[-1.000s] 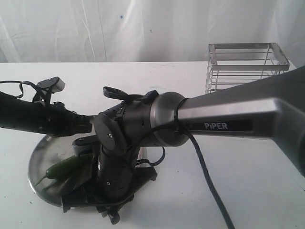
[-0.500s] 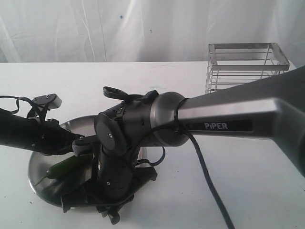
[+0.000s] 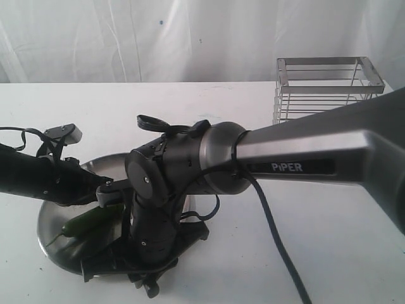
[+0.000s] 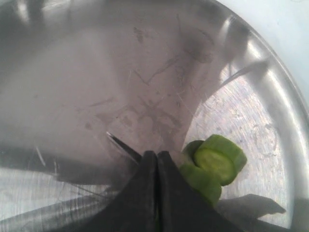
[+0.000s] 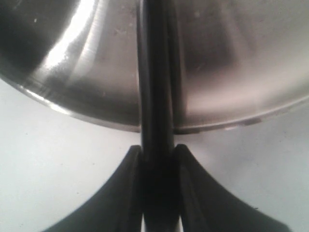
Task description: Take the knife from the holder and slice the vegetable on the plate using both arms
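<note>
The green vegetable (image 3: 85,221) lies on the steel plate (image 3: 45,223) at the near left. In the left wrist view its cut end (image 4: 219,159) shows as stubby sliced pieces on the plate (image 4: 251,106). My left gripper (image 4: 156,153) is shut with nothing between its fingers, its tips low over the plate right beside the pieces (image 3: 109,195). A thin dark point (image 4: 120,145) pokes out next to the fingers. My right gripper (image 5: 157,149) is shut on the knife's black handle. The knife (image 5: 155,72) reaches over the plate's rim (image 5: 96,118). The right wrist hides it in the exterior view.
The wire holder (image 3: 326,88) stands at the back right of the white table (image 3: 253,114). The bulky right arm (image 3: 304,161) stretches across the middle, with a black cable (image 3: 275,240) hanging off it. A white curtain closes the back.
The left arm has dropped and pulled back left, bringing its gripper down onto the plate by the vegetable. It has held still for the last half second. The right arm has not moved.
</note>
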Robot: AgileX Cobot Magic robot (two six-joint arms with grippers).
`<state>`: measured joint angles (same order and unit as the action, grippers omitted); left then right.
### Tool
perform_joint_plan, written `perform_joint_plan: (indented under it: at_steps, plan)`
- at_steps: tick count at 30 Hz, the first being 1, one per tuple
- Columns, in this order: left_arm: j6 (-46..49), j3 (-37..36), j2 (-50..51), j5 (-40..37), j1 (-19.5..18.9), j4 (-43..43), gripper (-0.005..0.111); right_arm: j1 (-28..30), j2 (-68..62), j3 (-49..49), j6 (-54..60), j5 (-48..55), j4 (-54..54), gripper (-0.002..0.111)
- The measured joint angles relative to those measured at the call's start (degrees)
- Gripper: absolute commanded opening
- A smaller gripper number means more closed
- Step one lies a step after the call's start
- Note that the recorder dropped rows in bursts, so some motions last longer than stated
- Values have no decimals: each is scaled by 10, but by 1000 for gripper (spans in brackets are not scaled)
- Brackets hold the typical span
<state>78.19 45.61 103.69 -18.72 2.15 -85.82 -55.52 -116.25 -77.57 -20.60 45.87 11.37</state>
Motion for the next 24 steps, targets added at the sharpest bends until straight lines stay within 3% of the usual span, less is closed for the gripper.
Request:
perform_joint_plan:
  at_steps: [24]
  plan:
    - [13,3,31,-6,0,-27,0,0,-1,0,6,56,19,0]
